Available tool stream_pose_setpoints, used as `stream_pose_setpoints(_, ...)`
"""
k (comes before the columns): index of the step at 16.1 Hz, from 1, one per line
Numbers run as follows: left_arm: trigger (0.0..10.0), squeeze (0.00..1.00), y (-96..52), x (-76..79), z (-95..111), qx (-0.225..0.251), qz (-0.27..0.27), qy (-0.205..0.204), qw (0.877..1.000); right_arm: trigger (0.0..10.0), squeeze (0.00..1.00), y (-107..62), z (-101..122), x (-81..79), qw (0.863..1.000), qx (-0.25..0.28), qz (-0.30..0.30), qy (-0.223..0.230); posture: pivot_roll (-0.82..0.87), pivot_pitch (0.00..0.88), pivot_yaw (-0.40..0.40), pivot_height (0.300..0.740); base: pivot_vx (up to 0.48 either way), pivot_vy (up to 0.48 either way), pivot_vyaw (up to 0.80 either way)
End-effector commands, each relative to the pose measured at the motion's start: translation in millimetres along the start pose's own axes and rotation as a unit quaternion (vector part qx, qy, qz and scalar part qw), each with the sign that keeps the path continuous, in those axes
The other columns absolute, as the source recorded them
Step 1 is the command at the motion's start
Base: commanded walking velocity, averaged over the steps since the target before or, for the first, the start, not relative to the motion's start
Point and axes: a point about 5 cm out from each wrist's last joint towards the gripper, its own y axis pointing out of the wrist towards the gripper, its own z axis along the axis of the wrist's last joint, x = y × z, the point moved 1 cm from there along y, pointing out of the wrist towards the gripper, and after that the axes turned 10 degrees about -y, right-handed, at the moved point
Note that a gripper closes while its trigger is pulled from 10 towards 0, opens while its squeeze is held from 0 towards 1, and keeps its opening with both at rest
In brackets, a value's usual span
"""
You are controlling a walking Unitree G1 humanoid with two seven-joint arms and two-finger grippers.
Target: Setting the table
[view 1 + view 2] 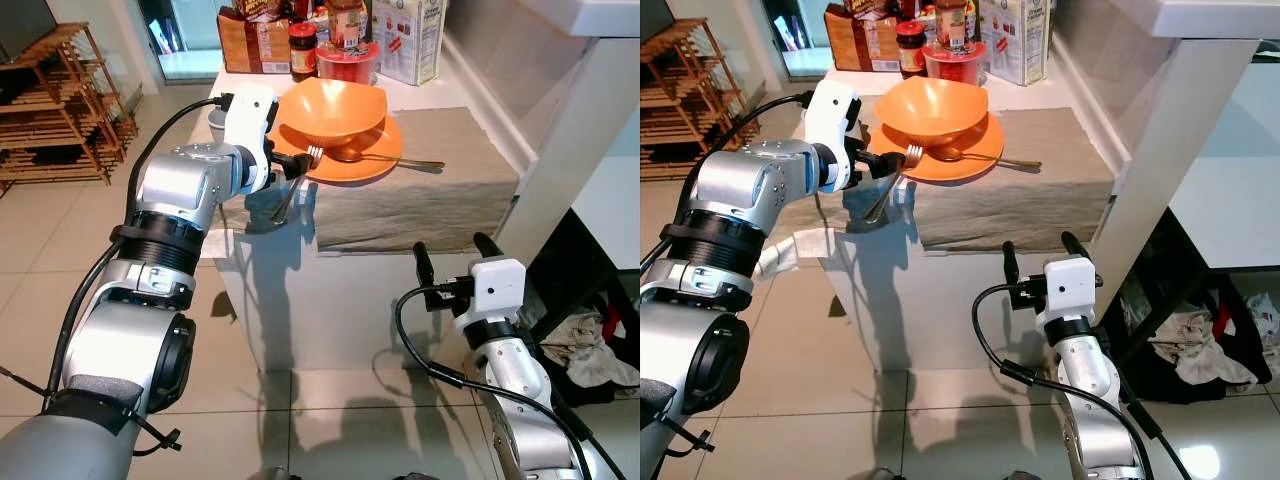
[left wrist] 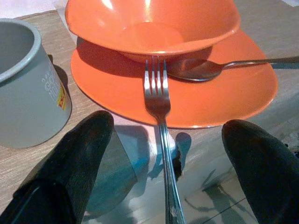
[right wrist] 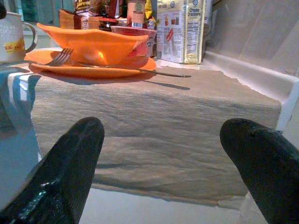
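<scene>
An orange bowl [image 1: 335, 108] sits on an orange plate [image 1: 378, 162] on a beige placemat [image 1: 440, 195]. A spoon [image 1: 400, 160] lies on the plate's rim with its handle pointing right. A fork [image 2: 156, 93] rests its tines on the plate's left rim, and its handle slants down past the table's edge. My left gripper [image 2: 168, 126] is open at that edge; its fingers straddle the fork handle without touching it. My right gripper [image 1: 453, 247] is open, in front of the table at about the height of its top.
A grey mug [image 2: 28, 84] stands just left of the plate. Jars and food boxes [image 1: 330, 40] crowd the table's back. A white counter post [image 1: 580, 130] rises on the right with clothes [image 1: 590, 350] on the floor beside it. A wooden rack [image 1: 60, 110] stands far left.
</scene>
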Motion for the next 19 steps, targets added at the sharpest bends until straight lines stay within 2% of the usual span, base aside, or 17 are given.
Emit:
stream_pose_setpoints(1,10.0,0.00,0.7,1.9,6.3,-0.001,-0.003,0.013,1.000,10.0,0.00,-0.5,3.3,-1.9,1.000,0.002,0.005,-0.004,-0.07,0.000,0.096,0.731,0.000,0.000,0.00)
stream_pose_setpoints(11,10.0,0.00,12.7,8.9,-6.6,-0.036,-0.014,-0.012,0.999,10.0,0.00,-6.2,3.3,-3.2,1.000,-0.004,0.006,-0.006,-0.09,0.005,0.108,0.731,0.000,0.000,0.00)
stream_pose_setpoints(19,10.0,0.00,18.3,5.0,-17.0,-0.048,0.000,-0.011,0.999,10.0,0.00,-9.9,3.3,-3.7,1.000,-0.010,0.008,-0.007,-0.10,0.022,0.113,0.731,0.000,0.000,0.00)
